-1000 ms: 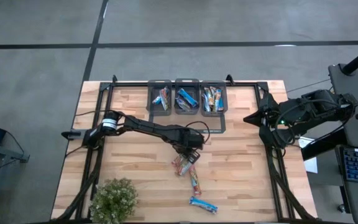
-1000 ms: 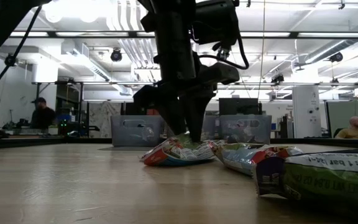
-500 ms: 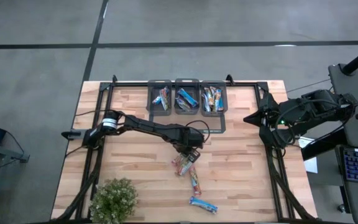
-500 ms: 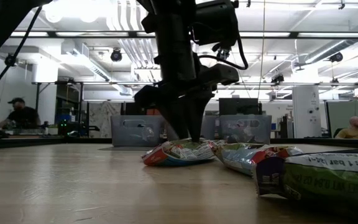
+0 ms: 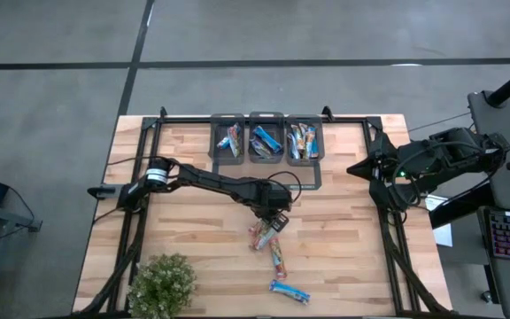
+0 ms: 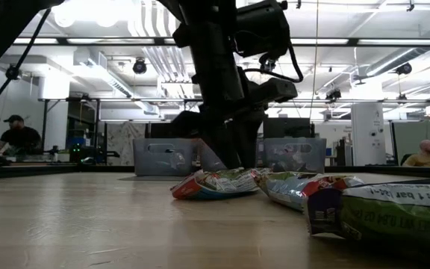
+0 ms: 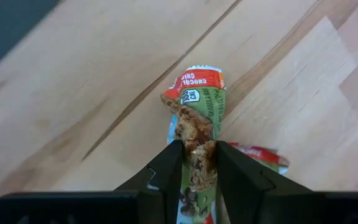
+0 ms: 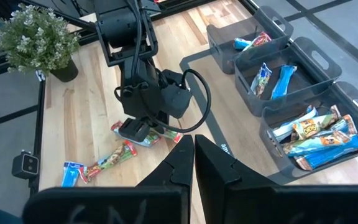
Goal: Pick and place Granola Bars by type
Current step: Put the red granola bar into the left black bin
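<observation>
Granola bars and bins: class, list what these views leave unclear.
- High view: wrapper print on the loose bars is too small to read.
- Left wrist view: the green bar's lower end is hidden by the left gripper.
- Low view: the bins sit far behind; contents unseen.

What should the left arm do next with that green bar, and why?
Probably lift straight up. The left gripper is shut on the green chocolate-chip granola bar, which still lies on the table atop another bar. Raising it clears the pile before carrying it to the bins.
</observation>
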Available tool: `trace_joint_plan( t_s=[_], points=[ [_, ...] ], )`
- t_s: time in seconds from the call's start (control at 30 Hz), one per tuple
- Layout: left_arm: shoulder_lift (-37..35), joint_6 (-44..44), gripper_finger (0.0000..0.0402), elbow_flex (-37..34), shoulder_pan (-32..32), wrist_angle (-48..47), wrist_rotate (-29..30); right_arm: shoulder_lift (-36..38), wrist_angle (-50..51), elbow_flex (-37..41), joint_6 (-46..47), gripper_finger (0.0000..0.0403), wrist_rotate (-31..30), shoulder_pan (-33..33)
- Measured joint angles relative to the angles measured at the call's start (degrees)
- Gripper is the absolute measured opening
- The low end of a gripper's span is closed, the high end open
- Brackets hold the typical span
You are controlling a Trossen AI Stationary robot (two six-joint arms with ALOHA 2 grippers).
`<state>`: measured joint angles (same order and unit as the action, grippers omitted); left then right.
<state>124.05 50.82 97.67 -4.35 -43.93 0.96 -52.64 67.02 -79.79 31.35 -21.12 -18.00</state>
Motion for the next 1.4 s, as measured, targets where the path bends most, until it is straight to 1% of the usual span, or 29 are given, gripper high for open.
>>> trace_joint_plan(
  t_s=[0.17, 0.27, 0.53, 0.63, 0.93, 1.4],
  points=[
    [0.04, 0.23, 0.0081, -0.38, 0.01, 0.49, -0.53, 0.00, -0.01, -0.01, 0.20, 0.0008, 0.07, 0.01],
    [0.09, 0.13, 0.0089, -0.44, 0.01, 0.72, -0.89, 0.00, 0.00, 0.00, 0.20, 0.0008, 0.08, 0.02],
    [0.21, 0.39, 0.0150, -0.53, 0.19, 0.92, -1.32, 0.00, -0.02, -0.02, 0.20, 0.0008, 0.07, 0.02],
    [0.22, 0.66, 0.0162, -0.53, 0.17, 1.02, -1.46, 0.00, -0.02, -0.02, 0.20, 0.0008, 0.07, 0.02],
    [0.22, 1.09, 0.0165, -0.64, 0.01, 1.86, -1.26, 0.00, -0.02, -0.01, 0.20, 0.0008, 0.07, 0.01],
    [0.22, -0.03, 0.0165, -1.75, 0.12, 2.03, 1.61, 0.00, -0.01, -0.02, 1.75, 0.0008, 0.05, 0.00]
  ],
)
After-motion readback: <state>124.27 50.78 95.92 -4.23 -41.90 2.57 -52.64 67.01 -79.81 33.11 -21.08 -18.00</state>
